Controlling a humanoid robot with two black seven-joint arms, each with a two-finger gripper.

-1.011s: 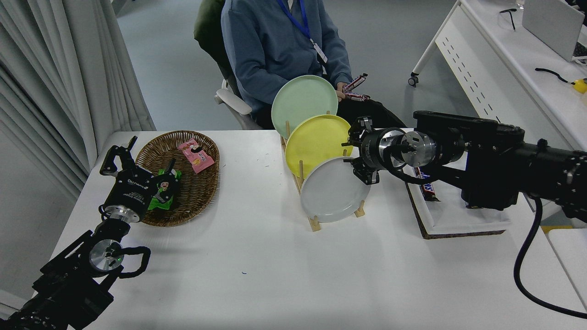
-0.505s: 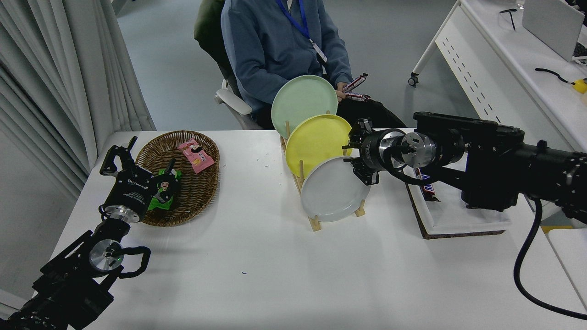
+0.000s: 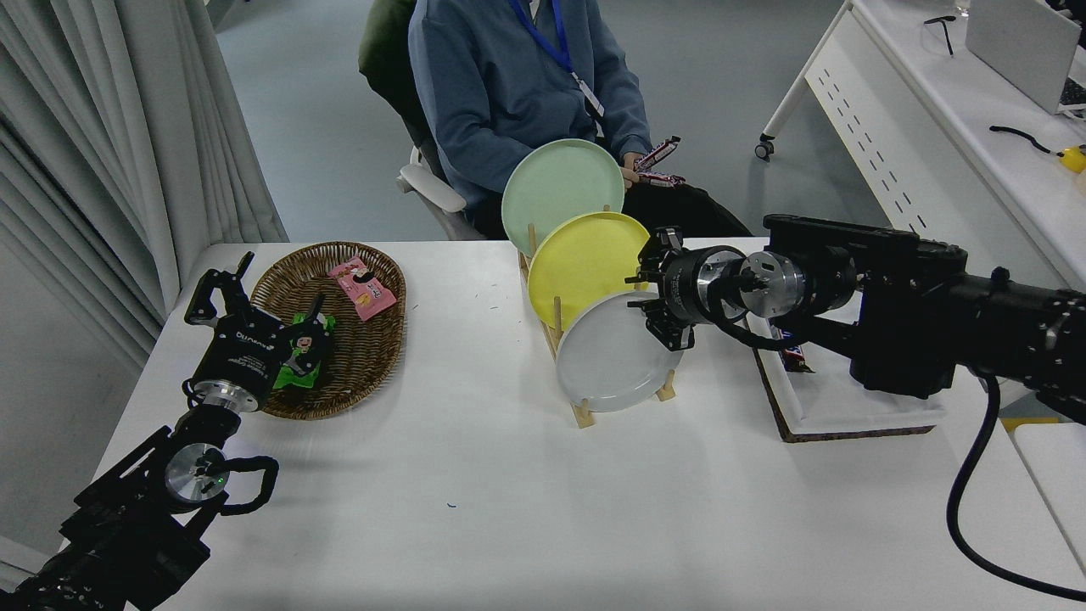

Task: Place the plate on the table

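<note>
The light grey plate [image 3: 612, 356] stands on edge at the front of a wooden rack [image 3: 584, 414] on the white table [image 3: 509, 509]. A yellow plate [image 3: 584, 259] and a pale green plate [image 3: 560, 188] stand behind it. My right gripper [image 3: 652, 288] is mostly closed, its fingers reaching from the right to the grey plate's upper right rim, one above and one below. Whether they touch the rim I cannot tell. My left gripper [image 3: 222, 284] is parked at the lower left beside the basket, fingers spread.
A wicker basket [image 3: 339, 327] with snack packets sits at the left. A white tray [image 3: 848, 399] with a chocolate bar [image 3: 793, 356] lies under my right arm. A person in a blue top [image 3: 517, 93] sits at the far side, holding snack bars. A white desk [image 3: 933, 110] stands at the right.
My right gripper has moved a little to the left, closer over the grey plate's upper right rim. The plates and the left arm have not moved.
</note>
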